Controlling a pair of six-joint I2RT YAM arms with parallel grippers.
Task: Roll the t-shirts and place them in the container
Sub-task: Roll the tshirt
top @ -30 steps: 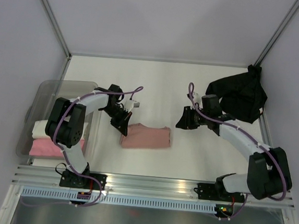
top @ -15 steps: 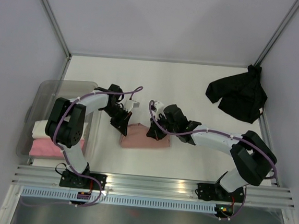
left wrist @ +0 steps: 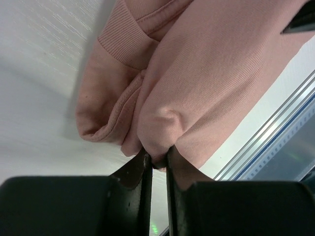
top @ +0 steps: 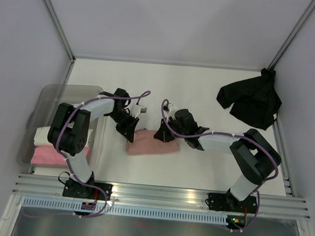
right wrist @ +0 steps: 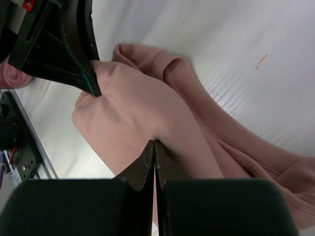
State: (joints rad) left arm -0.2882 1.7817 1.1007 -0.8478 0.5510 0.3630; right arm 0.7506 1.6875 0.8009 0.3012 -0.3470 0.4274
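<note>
A folded salmon-pink t-shirt (top: 154, 144) lies mid-table. My left gripper (top: 129, 133) is at its left end, shut on a bunched fold of the pink cloth (left wrist: 211, 83) that sits between the left gripper's (left wrist: 157, 156) narrow jaws. My right gripper (top: 161, 135) is over the shirt's top edge. In the right wrist view the right gripper (right wrist: 154, 142) is shut, its tips pressing a dimple into the pink cloth (right wrist: 128, 113), with the left fingers (right wrist: 69, 54) close by. A black t-shirt (top: 251, 101) lies crumpled at the far right.
A translucent grey bin (top: 49, 95) stands at the left edge, holding a cream roll (top: 44, 136) and a bright-pink roll (top: 49, 155). An aluminium rail (top: 162, 193) runs along the table's near edge. The walls close in at the back and sides.
My right arm swung left from beside the black t-shirt onto the pink shirt, and its gripper shut. The left gripper stayed at the shirt's left end.
</note>
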